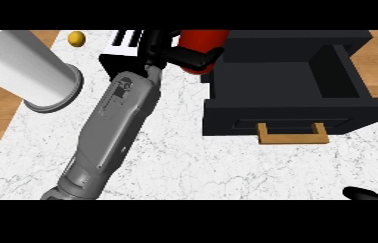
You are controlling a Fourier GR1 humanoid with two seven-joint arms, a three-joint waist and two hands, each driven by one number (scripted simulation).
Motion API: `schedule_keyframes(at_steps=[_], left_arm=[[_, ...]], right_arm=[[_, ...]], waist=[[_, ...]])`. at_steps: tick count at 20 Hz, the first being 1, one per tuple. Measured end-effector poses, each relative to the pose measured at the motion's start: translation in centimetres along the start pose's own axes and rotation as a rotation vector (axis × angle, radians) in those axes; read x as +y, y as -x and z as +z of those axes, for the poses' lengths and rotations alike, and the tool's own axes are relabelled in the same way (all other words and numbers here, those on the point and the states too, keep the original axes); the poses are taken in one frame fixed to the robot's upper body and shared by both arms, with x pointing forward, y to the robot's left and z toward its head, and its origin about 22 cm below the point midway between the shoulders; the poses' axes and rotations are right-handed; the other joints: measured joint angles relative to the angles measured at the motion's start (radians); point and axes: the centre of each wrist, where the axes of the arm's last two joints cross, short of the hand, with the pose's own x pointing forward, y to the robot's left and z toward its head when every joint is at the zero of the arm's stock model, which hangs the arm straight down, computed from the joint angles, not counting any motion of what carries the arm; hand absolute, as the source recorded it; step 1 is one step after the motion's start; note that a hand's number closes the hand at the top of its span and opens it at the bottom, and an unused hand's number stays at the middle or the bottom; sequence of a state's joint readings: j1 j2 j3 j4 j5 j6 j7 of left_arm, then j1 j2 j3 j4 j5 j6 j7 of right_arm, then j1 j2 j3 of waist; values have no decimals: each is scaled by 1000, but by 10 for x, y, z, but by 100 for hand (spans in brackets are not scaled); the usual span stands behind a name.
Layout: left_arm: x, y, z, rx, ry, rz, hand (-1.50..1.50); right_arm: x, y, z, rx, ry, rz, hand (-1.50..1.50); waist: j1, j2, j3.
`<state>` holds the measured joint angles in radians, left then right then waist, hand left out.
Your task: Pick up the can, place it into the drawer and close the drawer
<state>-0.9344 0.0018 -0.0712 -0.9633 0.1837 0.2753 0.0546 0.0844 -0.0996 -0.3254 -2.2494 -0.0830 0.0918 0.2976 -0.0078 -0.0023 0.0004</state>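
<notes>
Worktop [184,162]: white marble slab over wood flooring, which shows at nine and two o'clock.
Left hand [181,54]: at twelve o'clock, black fingers curled round the red can [203,42], lifting it clear so it can travel.
Can: held upright just beside the drawer's left wall, not yet over the cavity.
Drawer [288,82]: black, pulled open at two o'clock, wooden handle [292,134] facing the robot for a later push.
Right hand [362,193]: only a dark tip at five o'clock; cannot tell its state.
Others: grey cylinder [40,69] at ten o'clock, small yellow ball [76,38] at eleven.
Next: I judge a short carry rightwards, then release.
</notes>
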Motion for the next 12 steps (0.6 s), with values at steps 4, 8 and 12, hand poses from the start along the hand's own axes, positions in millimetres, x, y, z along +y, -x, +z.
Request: schedule_keyframes(at_steps=[4, 8, 12], left_arm=[[-21, -29, -14, -8, 11, -29, 150], [-37, -58, -27, 0, 24, -44, 150], [-57, -75, -38, 9, 24, -63, 150]], right_arm=[[1, -1, 5, 0, -2, -1, -150], [1, -6, 2, -8, 7, -5, -150], [2, -9, 1, -13, 1, -8, -150]], waist=[[-7, 2, 0], [-11, 4, 0], [-22, 6, 0]])
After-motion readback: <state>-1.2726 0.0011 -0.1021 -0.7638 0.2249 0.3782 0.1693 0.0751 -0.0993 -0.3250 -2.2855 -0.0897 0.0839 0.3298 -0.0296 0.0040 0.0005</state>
